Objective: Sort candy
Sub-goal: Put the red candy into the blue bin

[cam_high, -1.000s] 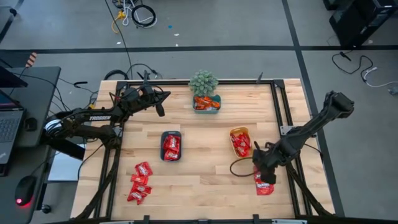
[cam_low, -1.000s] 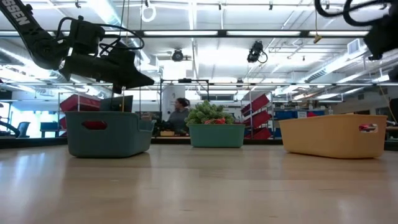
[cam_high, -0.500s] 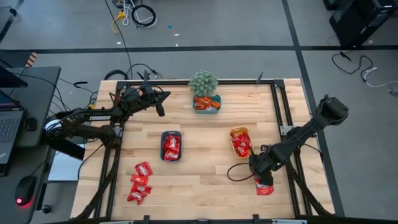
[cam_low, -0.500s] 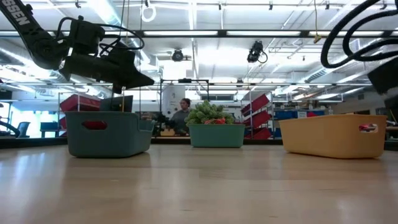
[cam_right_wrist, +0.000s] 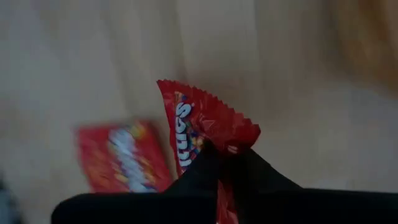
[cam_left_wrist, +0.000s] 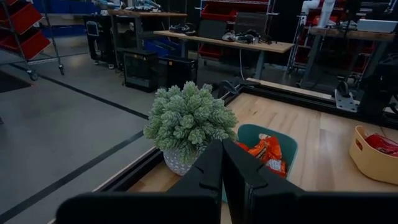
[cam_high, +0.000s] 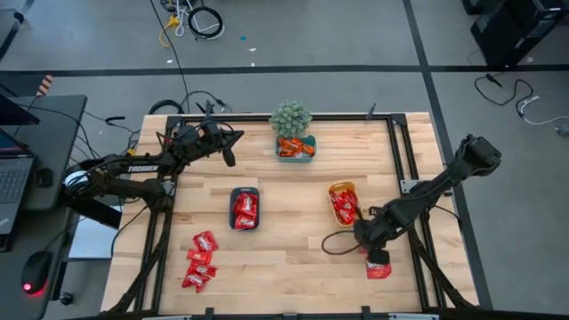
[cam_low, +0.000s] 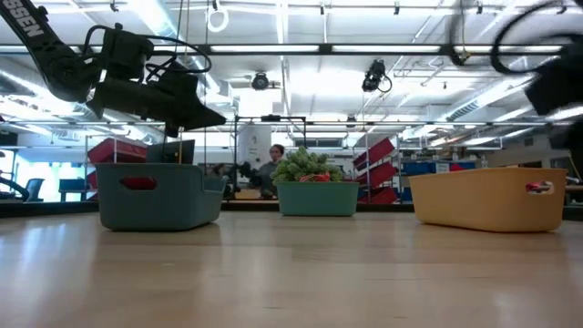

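In the right claw point(cam_right_wrist: 219, 163), pinched candy point(cam_right_wrist: 208, 127).

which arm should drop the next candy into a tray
Right. Its claw is shut on a red candy packet beside the yellow tray. The left claw is shut and empty, by the plant.

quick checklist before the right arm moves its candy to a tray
1. Right claw shut on a red candy packet: ok.
2. Packet lifted off the table: ok, another red packet lies below it.
3. Yellow tray close beside the right claw and open-topped: ok.
4. Space left in the yellow tray: cannot tell.
5. Left claw shut, parked at the far left corner near the plant, out of the way: ok.
6. Loose candy remaining by the right claw: ok, more to sort.
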Robot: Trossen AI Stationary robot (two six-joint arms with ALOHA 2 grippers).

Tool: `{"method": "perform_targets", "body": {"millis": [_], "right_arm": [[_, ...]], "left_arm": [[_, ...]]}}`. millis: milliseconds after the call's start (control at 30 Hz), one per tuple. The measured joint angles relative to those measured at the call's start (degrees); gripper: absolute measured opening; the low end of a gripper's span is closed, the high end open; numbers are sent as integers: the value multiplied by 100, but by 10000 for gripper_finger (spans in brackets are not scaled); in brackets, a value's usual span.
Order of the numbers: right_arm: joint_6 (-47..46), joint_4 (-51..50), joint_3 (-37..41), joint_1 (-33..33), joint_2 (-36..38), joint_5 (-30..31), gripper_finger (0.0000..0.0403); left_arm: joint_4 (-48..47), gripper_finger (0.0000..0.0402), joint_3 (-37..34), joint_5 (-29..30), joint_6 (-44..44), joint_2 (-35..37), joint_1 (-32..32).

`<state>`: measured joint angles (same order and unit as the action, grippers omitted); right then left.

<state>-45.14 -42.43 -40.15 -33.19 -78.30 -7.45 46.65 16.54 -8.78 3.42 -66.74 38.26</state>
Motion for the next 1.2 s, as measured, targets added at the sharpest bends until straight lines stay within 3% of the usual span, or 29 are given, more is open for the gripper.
{"method": "perform_targets", "body": {"millis": [133, 333, 467, 600, 900, 1067, 1200], "right_arm": [[347, -8, -388, 309, 186, 142, 18], [1589, 63, -1349, 1146, 214, 679, 8], [2438, 485, -2090, 1867, 162, 1104, 5], [3212, 1142, -2760, 2496, -231, 1124, 3], [5103, 1696, -4500, 3158, -1956, -5, 2], [5605, 1742, -5406, 3292, -2923, -909, 1], [5896, 1762, -5903, 3314, -3583, -1087, 1]], "left_arm": [[6, 11, -1, 0, 2, 0, -2], [13, 11, -1, 0, 2, 0, 0], [13, 11, -1, 0, 4, 0, 0], [17, 11, 1, 0, 4, 0, 0], [19, 11, -1, 0, 0, 2, -2], [17, 11, 1, 0, -2, 1, -1], [17, 11, 1, 0, -7, 0, 0]]}}
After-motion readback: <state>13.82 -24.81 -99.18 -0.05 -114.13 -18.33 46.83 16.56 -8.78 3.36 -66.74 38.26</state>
